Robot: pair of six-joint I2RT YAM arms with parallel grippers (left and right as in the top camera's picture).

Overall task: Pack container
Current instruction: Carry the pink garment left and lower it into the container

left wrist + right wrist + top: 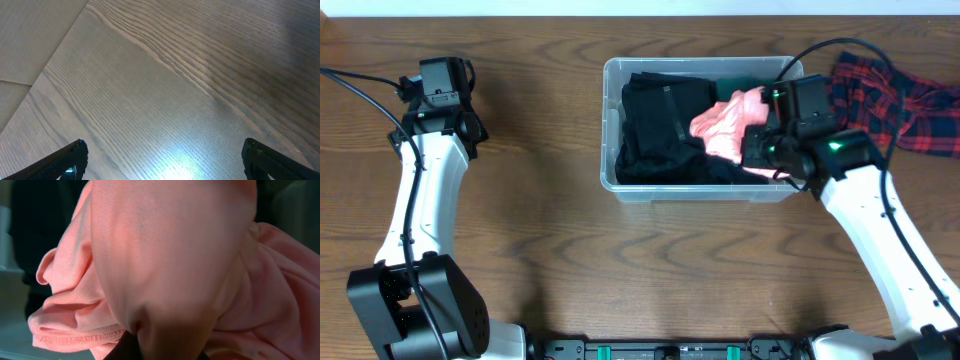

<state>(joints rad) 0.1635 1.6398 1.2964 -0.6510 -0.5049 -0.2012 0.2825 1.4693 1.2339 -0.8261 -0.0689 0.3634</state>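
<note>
The container (611, 130) is a clear plastic bin at the table's middle back. A black garment (655, 130) fills its left and middle. A pink garment (725, 125) hangs over the container's right part. My right gripper (757, 148) is shut on the pink garment. In the right wrist view the pink garment (165, 255) fills the frame and covers the gripper's dark fingers (160, 352). My left gripper (442, 82) is far left of the container. It is open and empty over bare wood (162, 160).
A red and dark plaid garment (900, 100) lies on the table right of the container, behind my right arm. A bit of teal fabric (750, 72) shows at the container's back right. The table's far edge runs close behind the container.
</note>
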